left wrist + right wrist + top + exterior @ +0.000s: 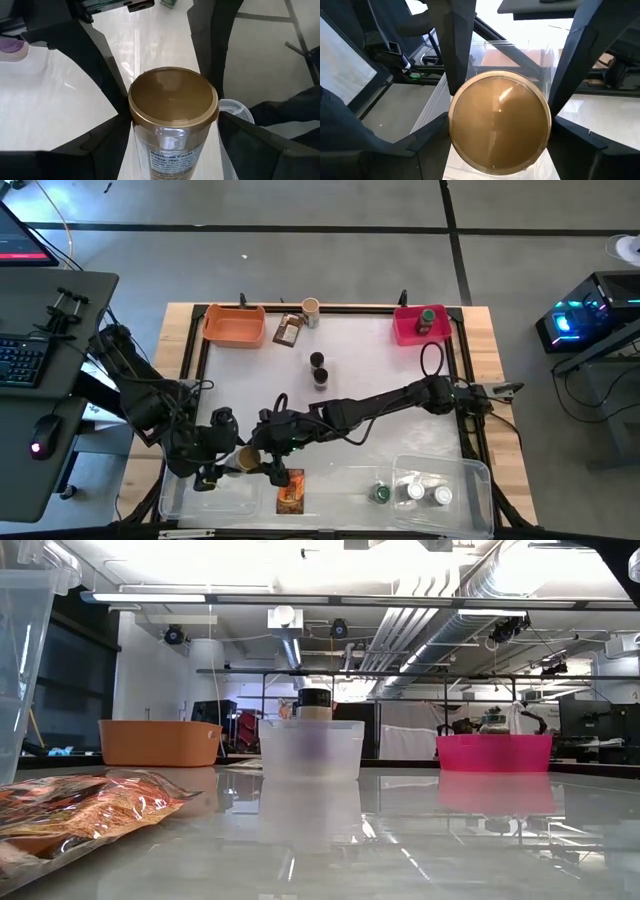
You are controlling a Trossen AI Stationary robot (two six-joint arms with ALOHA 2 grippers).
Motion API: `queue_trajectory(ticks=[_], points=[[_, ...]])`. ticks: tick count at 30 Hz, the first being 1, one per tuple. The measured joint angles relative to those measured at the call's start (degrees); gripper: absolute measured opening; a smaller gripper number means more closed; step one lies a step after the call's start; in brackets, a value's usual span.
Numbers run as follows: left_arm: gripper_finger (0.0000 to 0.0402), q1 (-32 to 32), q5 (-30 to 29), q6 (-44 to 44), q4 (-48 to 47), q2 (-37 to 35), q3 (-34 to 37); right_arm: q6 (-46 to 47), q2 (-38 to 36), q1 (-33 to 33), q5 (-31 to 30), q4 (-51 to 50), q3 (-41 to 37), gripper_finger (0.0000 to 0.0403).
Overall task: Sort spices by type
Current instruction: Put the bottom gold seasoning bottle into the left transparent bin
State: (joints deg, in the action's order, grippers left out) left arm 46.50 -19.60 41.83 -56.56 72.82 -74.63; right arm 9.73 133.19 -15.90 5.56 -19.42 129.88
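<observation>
Jars (415, 493) — two in clear tub (470, 472) | pink bin (405, 330) — one jar

The gold-capped jar (172, 107) runs off the left wrist view's edge, its label mostly cut away. On the worktop, the 2 jars (412, 493) in the clear tub are too small to identify.

Grey concrete floor (300, 205), exposed ceiling ducts (470, 585), black desk (40, 395)
</observation>
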Motion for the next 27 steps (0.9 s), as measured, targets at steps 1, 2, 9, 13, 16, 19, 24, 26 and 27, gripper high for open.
queue_trajectory(ticks=[1, 2, 9, 13, 16, 19, 24, 26, 27], points=[[0.029, 0.0, 0.35, -0.13, 0.08, -0.02, 0.0, -0.79, 0.0, -0.01, -0.16, 0.0, 0.0, 0.0275], [0.029, -0.04, 0.81, -0.48, 0.18, -0.04, 0.0, -1.33, 0.0, -0.12, -0.71, 0.03, 0.0, 0.0275], [0.029, 0.0, 1.61, -1.54, 0.38, -0.07, 0.0, -3.61, 0.0, -0.42, -1.4, 0.96, 0.0, 0.0275], [0.029, -0.01, 1.55, -1.55, 0.43, -0.07, 0.0, -4.42, 0.0, -0.4, -2.72, 1.31, 0.0, 0.0275], [0.029, 0.0, 0.67, -1.56, -0.54, -0.07, -0.01, -2.61, 0.02, 0.05, -2.09, 2.1, -0.02, 0.0275], [0.029, 0.0, -0.85, -1.58, -2.48, -0.04, -0.07, -0.61, 0.02, 0.46, -1.7, 2.25, -0.02, 0.0275], [0.029, 0.06, -3.86, -1.45, -3.12, -0.13, 0.0, -0.62, 0.02, 0.63, -2.27, 2.35, -0.02, 0.0275], [0.029, -0.14, -3.63, -1.47, -2.79, -0.15, 0.0, -0.64, 0.02, 0.63, -2.24, 2.57, -0.02, 0.0275], [0.029, -0.2, -3.46, -1.75, -2.88, -0.13, 0.0, -0.66, 0.02, 0.65, -2.07, 2.47, -0.02, 0.0275]])
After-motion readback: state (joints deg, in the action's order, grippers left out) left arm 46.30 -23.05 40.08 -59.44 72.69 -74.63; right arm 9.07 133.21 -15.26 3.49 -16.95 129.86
